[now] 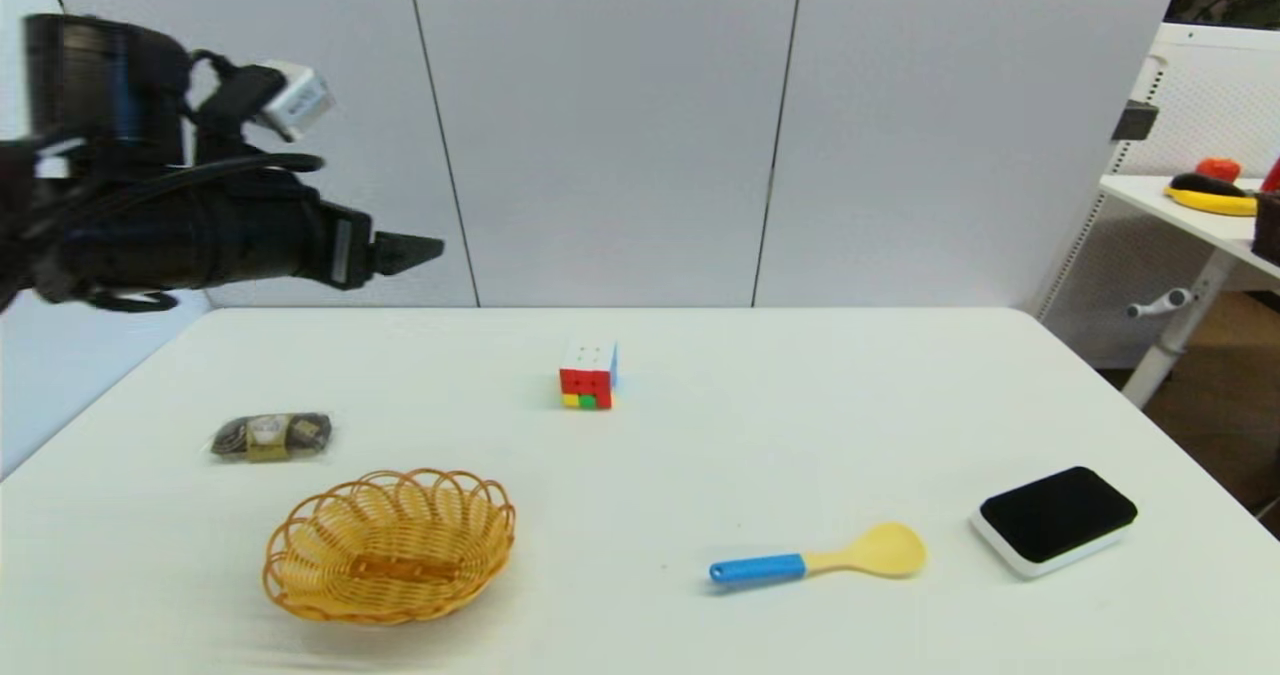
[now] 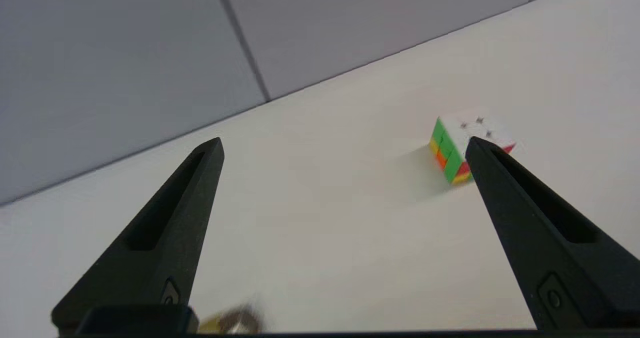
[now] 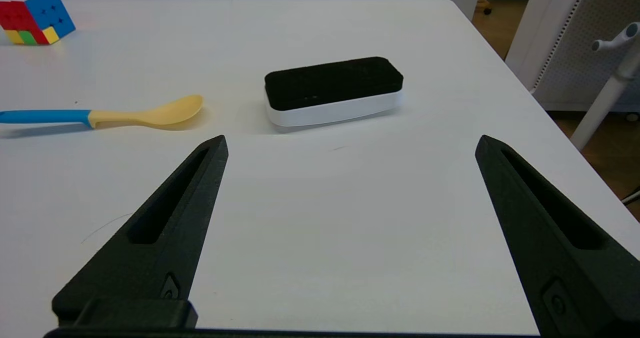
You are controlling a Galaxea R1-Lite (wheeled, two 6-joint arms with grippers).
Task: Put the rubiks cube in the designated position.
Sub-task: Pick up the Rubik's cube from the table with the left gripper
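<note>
Left gripper (image 2: 342,147) raised, fingers spread

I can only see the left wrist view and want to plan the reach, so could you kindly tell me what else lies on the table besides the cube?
Observer: A wicker basket sits near the front, on the left side.
Operator: Thank you. Is anything lying between the cube and that basket?
Observer: No, but a small dark packet lies just behind the basket.
Operator: And where is the right pincer?
Observer: The right pincer is open, low over the table near a black-topped eraser and a spoon.
</note>
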